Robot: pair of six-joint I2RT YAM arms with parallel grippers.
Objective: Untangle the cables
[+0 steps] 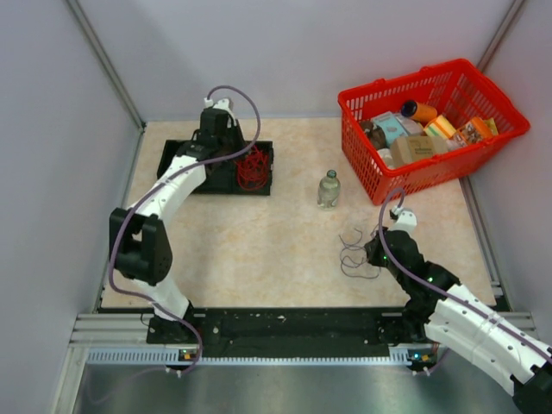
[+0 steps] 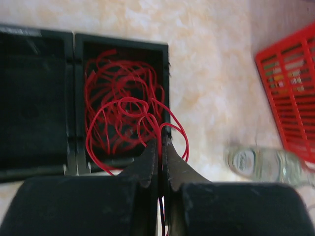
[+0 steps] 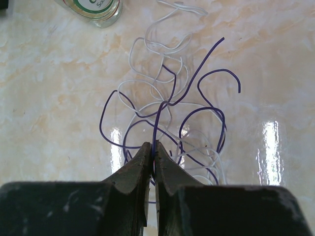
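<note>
Quick count first: three cables, two arms, one bottle, one basket, one tray.

Nearest, toward the near right corner of the tabletop [image 1: 259,250]: right arm folded low, wrist tipped down. Right tool [image 3: 153,152] squeezed together on a strand of the dark purple cable [image 3: 206,58]. Same cable looped loosely through the white cable [image 3: 167,49], both lying flat on the tabletop just ahead of the tool, right of centre.

Further out, around mid-tabletop: the lone bottle [image 1: 329,188], standing upright, just past the white loops and not touching them.

Far left corner: black tray [image 2: 34,98] with two compartments, red cable [image 1: 252,167] bunched in the right-hand one, a couple of loops held up above the tray. Left arm stretched long from the near left corner all the way out there, wrist over the tray. Left tool [image 2: 161,147] pressed tight, pinching a red strand.

Far right corner: red basket [image 1: 414,177], stuffed with boxes and packets, well apart from all the cables.
</note>
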